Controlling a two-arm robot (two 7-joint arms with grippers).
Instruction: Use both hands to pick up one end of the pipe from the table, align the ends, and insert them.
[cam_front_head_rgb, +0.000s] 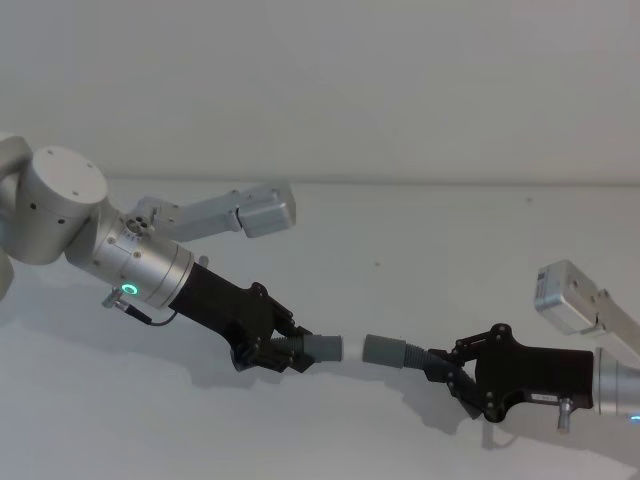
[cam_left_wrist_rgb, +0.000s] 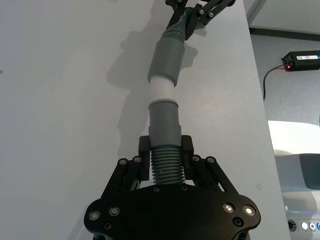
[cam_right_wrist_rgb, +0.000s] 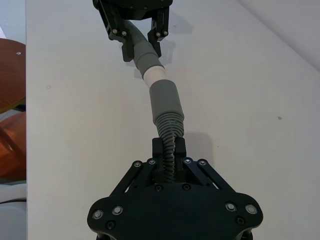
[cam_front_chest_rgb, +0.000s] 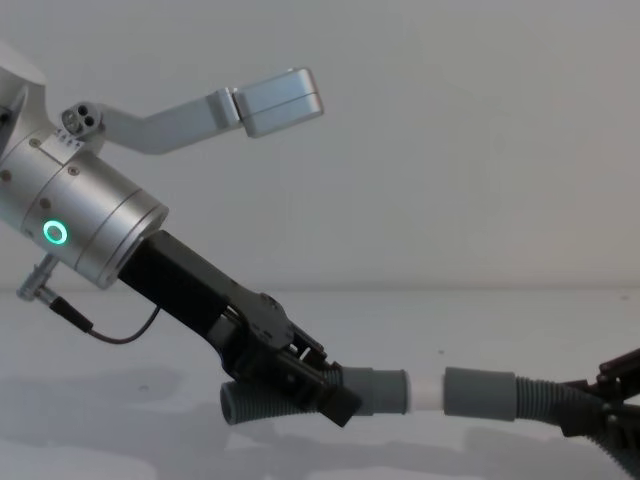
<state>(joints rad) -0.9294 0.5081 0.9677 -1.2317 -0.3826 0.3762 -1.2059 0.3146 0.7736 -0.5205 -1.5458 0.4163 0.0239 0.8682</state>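
Left gripper (cam_front_head_rgb: 283, 352) sits at about 7 o'clock of the head view, fingers clamped on the ribbed middle of the left pipe piece (cam_front_head_rgb: 312, 349), whose smooth cuff and white tip (cam_front_head_rgb: 352, 349) point toward 3 o'clock. The white tip spans the space between the two cuffs; whether it has already entered the wide cuff (cam_front_head_rgb: 385, 352) I cannot tell. That cuff belongs to the right pipe piece (cam_front_head_rgb: 415, 358), gripped on its ribs by the right gripper (cam_front_head_rgb: 448, 371), closed around it at roughly 4 o'clock. Both pieces are held just above the table (cam_front_head_rgb: 420, 240), judging from the chest view. Risks, as judgement: the right wrist view shows the two pieces meeting at a slight angle, so pushing on could jam the tip against the cuff's rim instead of seating it. Both grips are on flexible ribbing, so axial force may buckle a hose or let it slide back through the fingers (cam_left_wrist_rgb: 189, 150). Correct the angle before pressing.
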